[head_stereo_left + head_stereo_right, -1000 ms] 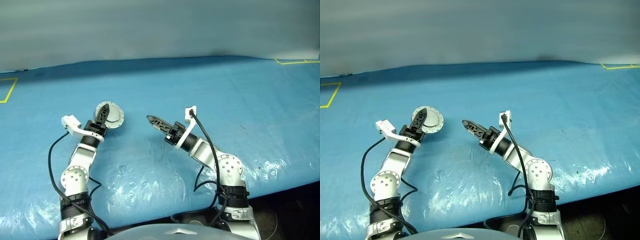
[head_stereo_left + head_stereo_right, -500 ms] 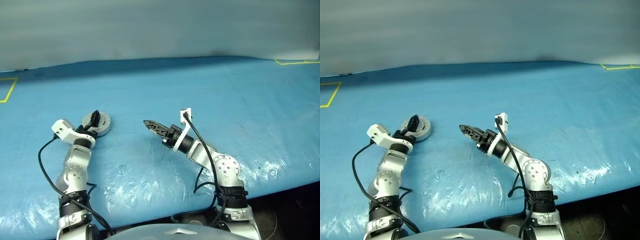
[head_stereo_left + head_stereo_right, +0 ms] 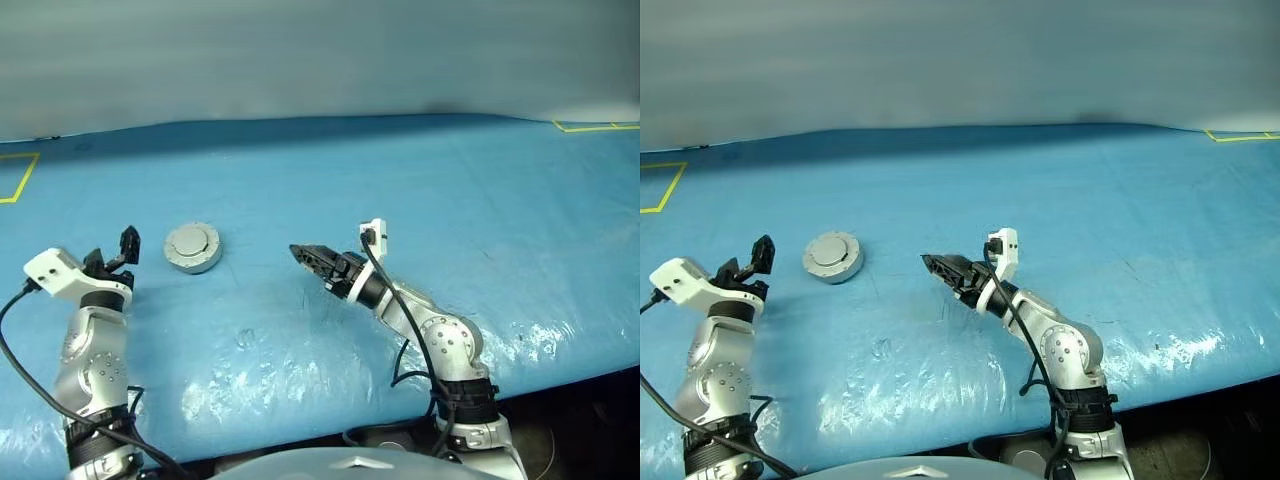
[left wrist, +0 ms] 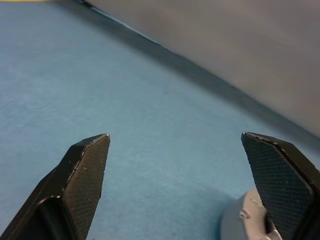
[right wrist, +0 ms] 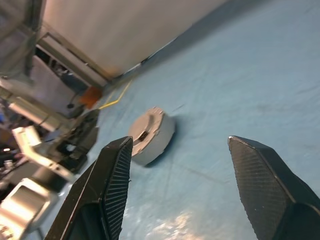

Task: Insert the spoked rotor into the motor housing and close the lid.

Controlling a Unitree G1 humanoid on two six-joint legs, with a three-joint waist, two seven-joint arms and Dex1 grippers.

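The motor housing (image 3: 196,267) rests on the blue table as a round grey puck, left of centre. Its lid (image 3: 192,243) lies flat on top, closed. The spoked rotor is hidden. My left gripper (image 3: 125,246) is open and empty, a short way left of the housing and apart from it. In the left wrist view the housing's edge (image 4: 243,220) peeks out beside one finger (image 4: 85,175). My right gripper (image 3: 305,254) is open and empty to the right of the housing, pointing toward it. The right wrist view has the housing (image 5: 150,134) ahead between the fingers (image 5: 113,186).
The blue plastic sheet (image 3: 420,190) covers the whole table and is wrinkled and shiny near the front edge. Yellow tape marks sit at the far left (image 3: 18,175) and far right (image 3: 590,124) corners. A grey wall stands behind the table.
The housing went from raised to flat on the table. My left gripper opened, let go of it and drew back to the left. The right gripper rolled but stayed about in place.
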